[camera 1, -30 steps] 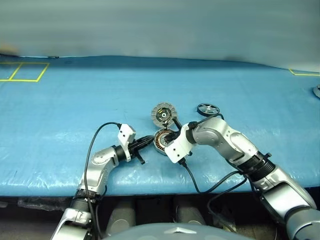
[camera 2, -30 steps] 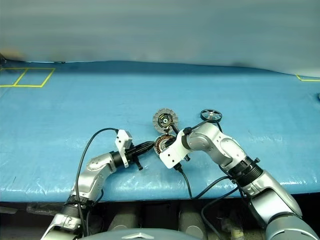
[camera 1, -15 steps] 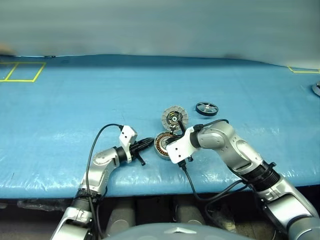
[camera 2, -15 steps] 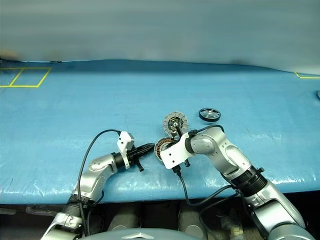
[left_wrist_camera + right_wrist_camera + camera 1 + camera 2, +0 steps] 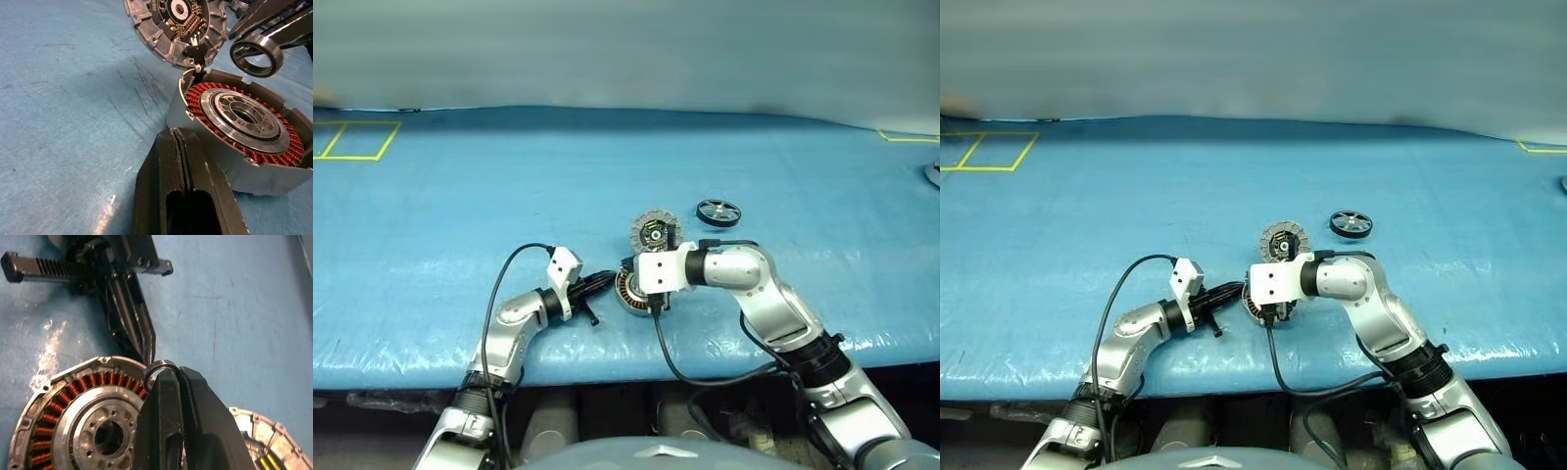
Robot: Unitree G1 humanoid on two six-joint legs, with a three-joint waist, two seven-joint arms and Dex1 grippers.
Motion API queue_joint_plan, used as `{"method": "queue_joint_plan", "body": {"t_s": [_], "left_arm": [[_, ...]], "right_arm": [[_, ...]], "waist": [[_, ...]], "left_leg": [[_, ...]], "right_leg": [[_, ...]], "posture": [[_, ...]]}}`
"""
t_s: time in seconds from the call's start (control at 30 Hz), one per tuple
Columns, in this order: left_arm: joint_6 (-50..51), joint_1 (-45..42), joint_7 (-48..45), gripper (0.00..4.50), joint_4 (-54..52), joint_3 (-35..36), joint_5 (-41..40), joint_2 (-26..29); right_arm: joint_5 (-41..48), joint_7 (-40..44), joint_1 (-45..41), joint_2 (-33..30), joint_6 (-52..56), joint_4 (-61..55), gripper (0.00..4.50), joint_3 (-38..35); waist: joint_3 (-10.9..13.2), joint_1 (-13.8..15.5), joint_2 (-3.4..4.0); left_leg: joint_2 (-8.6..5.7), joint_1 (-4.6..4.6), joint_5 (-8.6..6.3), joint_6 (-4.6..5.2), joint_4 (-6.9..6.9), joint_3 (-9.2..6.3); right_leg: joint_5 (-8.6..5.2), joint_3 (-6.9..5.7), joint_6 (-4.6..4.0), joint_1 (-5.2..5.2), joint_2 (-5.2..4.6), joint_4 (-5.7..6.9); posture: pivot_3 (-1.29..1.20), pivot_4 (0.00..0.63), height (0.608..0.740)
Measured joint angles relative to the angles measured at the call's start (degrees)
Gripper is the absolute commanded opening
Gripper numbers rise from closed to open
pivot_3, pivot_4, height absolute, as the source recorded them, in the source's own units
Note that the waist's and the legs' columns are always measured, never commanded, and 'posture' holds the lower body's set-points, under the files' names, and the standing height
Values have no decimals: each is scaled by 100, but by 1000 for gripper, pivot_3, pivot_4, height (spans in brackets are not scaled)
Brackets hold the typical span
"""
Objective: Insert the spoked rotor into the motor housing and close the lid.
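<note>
**A:** So where's the spoked rotor (image 5: 719, 211) relative to everything? It looks nowhere near the action.

**B:** Yep, it's lying flat on the blue surface (image 5: 460, 206), off to the robot's right and further out, well apart from both arms. The motor housing (image 5: 239, 132) sits open side up between the two grippers, copper windings showing. The lid (image 5: 655, 233) is just behind it, tilted up with its inner face toward the camera.

**A:** And the jaws?

**B:** Left gripper (image 5: 182, 147) has its jaws pressed together on nothing, tips right at the housing's wall, pointing in from the robot's left. Right gripper (image 5: 177, 377) has its jaws together too, hovering over the housing's rim with a small metal ring (image 5: 159, 369) at the tips. It looks pinched there, but I can't swear to that.

**A:** So which arm goes for the rotor?

**B:** My guess is the right one. The rotor's on its side, out beyond the elbow, so it'd have to swing outward and away. Being a flat disc, it has no real long axis; grabbing the rim or a spoke from above seems likeliest.
</note>
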Motion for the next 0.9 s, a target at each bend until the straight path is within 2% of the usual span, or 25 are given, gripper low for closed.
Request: {"method": "queue_joint_plan", "body": {"t_s": [0.13, 0.33, 0.43, 0.63, 0.7, 0.8, 0.9], "left_arm": [[2, -7, 4, 0, -1, 7, -1, 13], [6, 59, -7, 0, -117, 37, -51, 55], [0, 100, -8, 0, -199, 64, -60, 180], [0, 105, -22, 0, -527, 193, -68, 448], [-10, 89, -45, 0, -644, 193, -77, 432], [-32, 78, -69, 0, -761, 192, -100, 408], [-33, 100, -59, 0, -762, 192, -89, 422]], "right_arm": [[202, -221, 81, 129, 140, 10, 28, -95], [1497, -825, 416, 970, 1237, -537, 28, -1137], [1786, -1027, 674, 875, 1655, -881, 28, -1486], [1673, -937, 1128, -127, 1884, -1343, 28, -1441], [1804, -991, 1125, -74, 1954, -1474, 28, -1517], [2342, -1264, 1124, 417, 2225, -1550, 28, -1827], [2461, -1284, 1361, 246, 2334, -1610, 28, -1767]], "waist": [[0, -8, 0], [3, -10, 0], [3, -8, -1], [13, -42, 6], [15, -56, 3], [18, -60, -1], [20, -34, -6]], "left_leg": [[4, 2, 0, 0, 0, -3], [2, -8, 0, 0, 0, -7], [3, -10, 0, 0, -3, -9], [4, -25, 0, 0, -1, 1], [7, -24, 0, 0, -2, 0], [10, -25, 0, 0, -3, -1], [6, -32, 0, 0, -2, -2]], "right_leg": [[0, -3, 0, -2, 5, 5], [0, -2, 0, -4, 4, 3], [0, -3, -1, -8, 4, 3], [-1, 2, -2, -34, 4, 10], [-1, 2, -1, -35, 9, 12], [-1, 2, -2, -34, 14, 13], [-1, 5, -2, -35, 10, 8]], "posture": [[0, 150, 740], [0, 150, 740], [0, 150, 740], [0, 150, 740], [0, 150, 740], [0, 150, 740], [0, 150, 740]]}}
